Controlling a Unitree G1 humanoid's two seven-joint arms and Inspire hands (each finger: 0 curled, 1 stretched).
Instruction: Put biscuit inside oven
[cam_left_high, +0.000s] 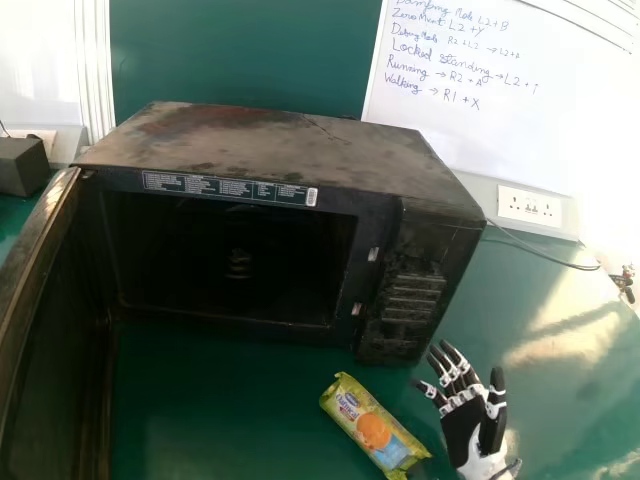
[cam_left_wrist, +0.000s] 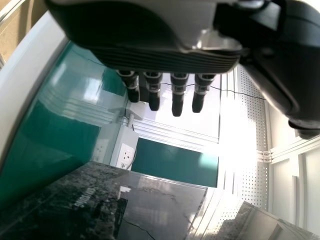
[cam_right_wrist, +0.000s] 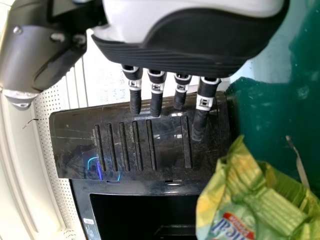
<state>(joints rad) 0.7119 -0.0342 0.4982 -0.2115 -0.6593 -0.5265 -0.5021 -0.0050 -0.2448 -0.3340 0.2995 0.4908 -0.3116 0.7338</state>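
Oven, biscuit packet and hands at a green desk. The black oven (cam_left_high: 290, 150) stood toward the far edge of the desk (cam_left_high: 200, 420), its front turned to the robot. Its door (cam_left_high: 45, 330) was swung wide open at the left, so that the dark cavity (cam_left_high: 180, 250) lay exposed. The biscuit packet (cam_left_high: 365, 420), yellow-green with a picture of a biscuit on it, lay on the desk outside the oven, nearer the desk's near edge than the oven was. It rested aslant, one end pointing to the far left and the other to the near right.

The right hand (cam_left_high: 465, 425) was just to the right of the packet, its fingers released and extended, grasping nothing. The right wrist view showed these fingers before the oven's control panel (cam_right_wrist: 160, 150), with the wrinkled, crimped end of the packet nearby. The left hand, seen in the left wrist view, likewise had released, straight fingers (cam_left_wrist: 177, 95) and held nothing; a dark, glossy surface (cam_left_wrist: 160, 205) lay near it.

At the desk's far edge, a wall socket (cam_left_high: 530, 207) was to the right of the oven, and a dark box (cam_left_high: 20, 165) was near the far left corner. A cable (cam_left_high: 545, 256) ran rightward from behind the oven.
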